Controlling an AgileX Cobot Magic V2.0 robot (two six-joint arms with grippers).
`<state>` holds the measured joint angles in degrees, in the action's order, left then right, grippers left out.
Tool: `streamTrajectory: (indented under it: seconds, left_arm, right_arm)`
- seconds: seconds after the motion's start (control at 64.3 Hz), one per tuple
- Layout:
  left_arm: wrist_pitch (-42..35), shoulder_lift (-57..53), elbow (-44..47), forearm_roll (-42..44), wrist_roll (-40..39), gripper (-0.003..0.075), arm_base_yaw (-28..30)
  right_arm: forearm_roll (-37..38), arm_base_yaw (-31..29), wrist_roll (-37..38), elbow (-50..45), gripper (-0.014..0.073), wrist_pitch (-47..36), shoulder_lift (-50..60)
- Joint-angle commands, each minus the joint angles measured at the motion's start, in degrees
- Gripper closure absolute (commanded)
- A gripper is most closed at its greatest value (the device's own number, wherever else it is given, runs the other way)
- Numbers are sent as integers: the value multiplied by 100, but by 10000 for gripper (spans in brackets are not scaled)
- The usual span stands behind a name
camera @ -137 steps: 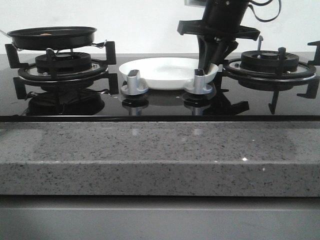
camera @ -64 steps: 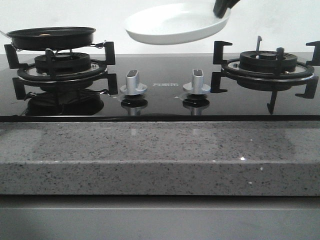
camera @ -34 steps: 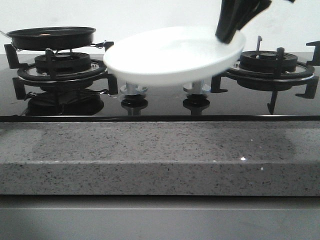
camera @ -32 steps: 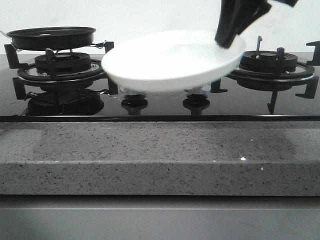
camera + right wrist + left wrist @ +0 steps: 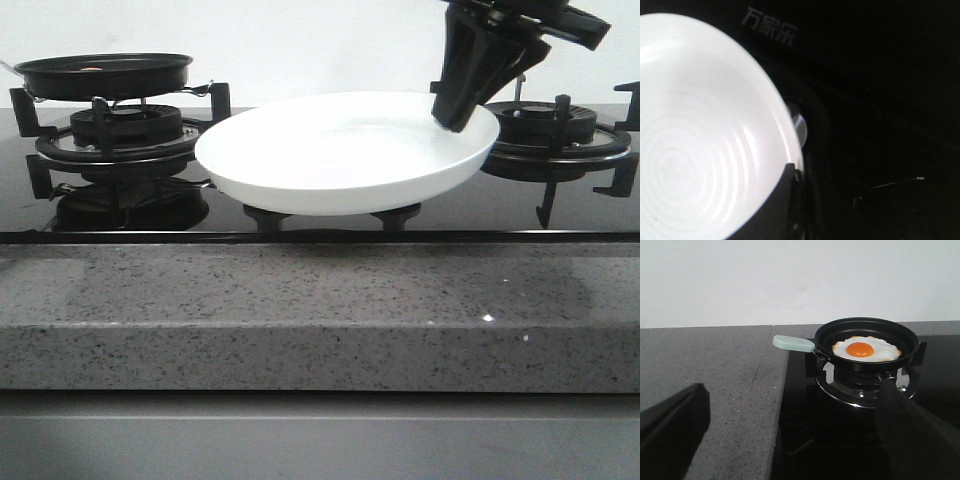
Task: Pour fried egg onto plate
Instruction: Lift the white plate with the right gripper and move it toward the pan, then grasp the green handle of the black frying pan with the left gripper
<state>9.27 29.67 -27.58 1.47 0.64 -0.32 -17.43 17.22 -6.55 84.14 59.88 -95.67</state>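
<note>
Plate hanging over hob centre, R gripper pinching its rim.
Glossy, stiff, breakable: rim grip w/ care. Fried egg sitting in pan on left burner; L gripper gaping, empty.

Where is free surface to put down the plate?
Bare: the grey stone counter beside the pan's handle, and the stone ledge before the hob. Crowded: the left burner and the middle, where the right claw holds the plate.
</note>
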Motion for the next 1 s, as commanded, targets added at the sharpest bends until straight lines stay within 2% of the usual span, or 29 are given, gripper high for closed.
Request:
streamTrajectory:
  seconds: [0.0,0.265,0.373,0.529,0.622,0.98]
  left_arm:
    - [-494,51,-214,-29,-29,59,-46]
    - [-494,51,-214,-57,-29,59,-46]
    - [-494,51,-228,-316,-29,59,-46]
    - [-481,293,-505,-1147,-64,59,-46]
    - [-460,658,-932,-2128,-64,59,-35]
    - [336,2710,-2523,-4089,-64,59,28]
  right_arm:
    - [-106,10,-57,118,652,91,297]
    - [-106,10,-57,118,652,110,297]
    - [-106,10,-57,118,652,110,297]
    - [-106,10,-57,118,652,110,297]
    - [-106,10,-57,118,652,110,297]
    - [-106,10,-57,118,652,110,297]
